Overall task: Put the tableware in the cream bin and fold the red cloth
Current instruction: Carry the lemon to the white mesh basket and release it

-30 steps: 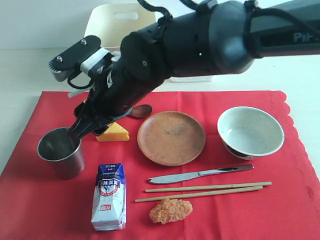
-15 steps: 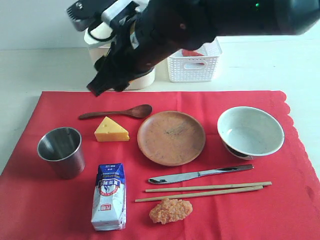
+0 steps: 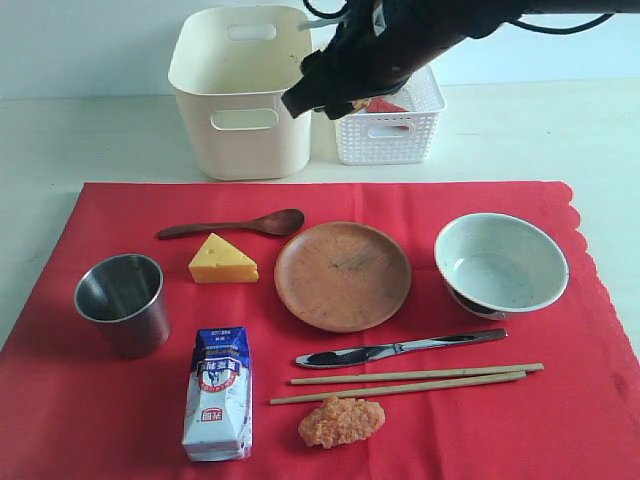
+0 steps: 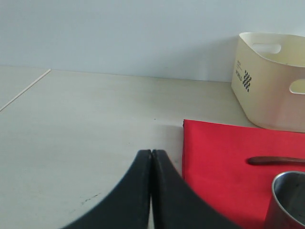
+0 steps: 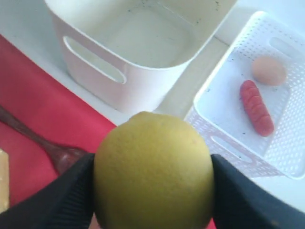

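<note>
Partly, yellow fruit (image 5: 152, 164) clamped in right end effector (image 5: 152, 188) hides spoon (image 5: 68, 157).

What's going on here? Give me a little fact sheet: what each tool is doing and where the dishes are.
Right tool: gripping a round yellow fruit, up near the cream bin and white basket
Left tool: shut, holding nothing, beside the red cloth
On the cloth: steel cup, bowl, plate, spoon, knife, chopsticks
Cream bin: no tableware visible inside
</note>
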